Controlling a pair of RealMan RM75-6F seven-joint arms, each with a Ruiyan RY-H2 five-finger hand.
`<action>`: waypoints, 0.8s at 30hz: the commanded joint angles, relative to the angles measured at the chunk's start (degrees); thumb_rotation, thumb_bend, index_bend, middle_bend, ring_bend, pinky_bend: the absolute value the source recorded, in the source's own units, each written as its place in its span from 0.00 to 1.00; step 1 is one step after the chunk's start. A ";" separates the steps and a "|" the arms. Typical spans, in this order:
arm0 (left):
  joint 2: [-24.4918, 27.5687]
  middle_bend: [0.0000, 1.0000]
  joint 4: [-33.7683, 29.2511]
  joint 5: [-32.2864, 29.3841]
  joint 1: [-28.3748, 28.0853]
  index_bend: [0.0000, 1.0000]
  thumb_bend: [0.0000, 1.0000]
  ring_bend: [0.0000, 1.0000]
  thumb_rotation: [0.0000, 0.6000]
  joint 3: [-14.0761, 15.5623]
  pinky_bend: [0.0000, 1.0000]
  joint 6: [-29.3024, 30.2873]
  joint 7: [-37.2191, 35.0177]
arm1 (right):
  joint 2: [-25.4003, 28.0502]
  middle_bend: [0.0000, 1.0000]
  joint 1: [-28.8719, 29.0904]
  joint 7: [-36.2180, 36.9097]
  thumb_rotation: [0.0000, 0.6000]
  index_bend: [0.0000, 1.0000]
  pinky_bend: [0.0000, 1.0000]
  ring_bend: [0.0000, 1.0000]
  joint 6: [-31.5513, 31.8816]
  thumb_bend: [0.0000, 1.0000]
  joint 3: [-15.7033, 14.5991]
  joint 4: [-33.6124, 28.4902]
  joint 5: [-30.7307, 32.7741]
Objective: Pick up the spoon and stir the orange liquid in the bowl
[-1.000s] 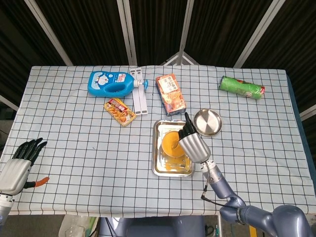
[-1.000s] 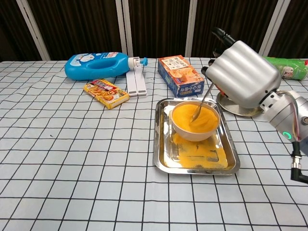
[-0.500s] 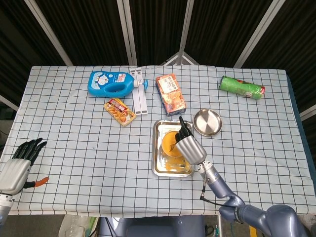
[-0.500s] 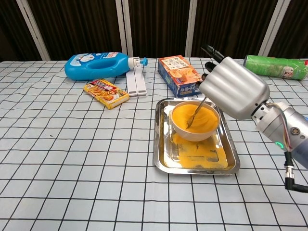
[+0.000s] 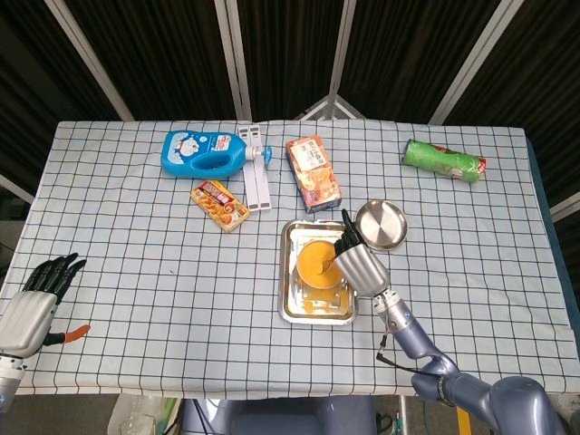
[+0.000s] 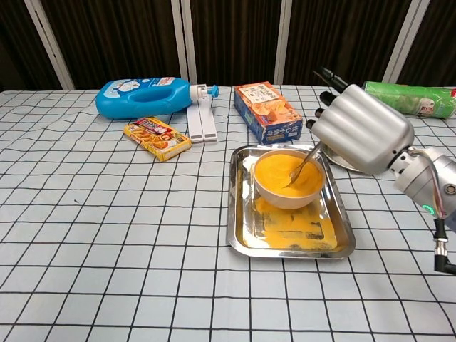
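Chest view shows the right hand [image 6: 360, 128] curled around the handle of a thin metal spoon [image 6: 302, 166], whose tip dips into the orange liquid [image 6: 285, 173] inside a white round bowl [image 6: 288, 192]; the fingers are folded over the handle with dark fingertips [image 6: 329, 75] pointing up and away, and the silver back of the hand faces the camera; the bowl sits in the rear part of a shiny rectangular steel tray [image 6: 242, 235], which carries an orange smear on its floor in front of the bowl. Compared with half a second ago, the hand has shifted to the right and a little back, so the spoon now leans more steeply toward the right rim of the bowl, much as it did a second ago. In the head view the right hand [image 5: 358, 263] hangs over the right edge of the tray [image 5: 288, 304], its forearm running down toward the lower right corner; a round steel dish [image 5: 381, 223] lies just beside it. The left hand [image 5: 34, 304] hovers above the lower left edge of the checked tablecloth [image 5: 136, 272], well apart from everything, fingers loosely spread and holding nothing, unchanged from before.
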 commanded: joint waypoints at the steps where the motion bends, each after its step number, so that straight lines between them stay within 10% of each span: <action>1: -0.01 0.00 0.00 0.07 0.01 0.00 0.00 0.00 1.00 0.03 0.00 0.04 0.03 | 0.26 0.55 -0.14 0.05 1.00 0.71 0.04 0.35 0.11 0.64 -0.02 0.03 0.09; 24: -0.10 0.00 0.12 0.58 0.13 0.00 0.00 0.00 1.00 0.06 0.00 0.60 -0.02 | 3.32 0.55 0.33 -1.51 1.00 0.71 0.04 0.35 2.13 0.64 0.27 -3.44 -1.04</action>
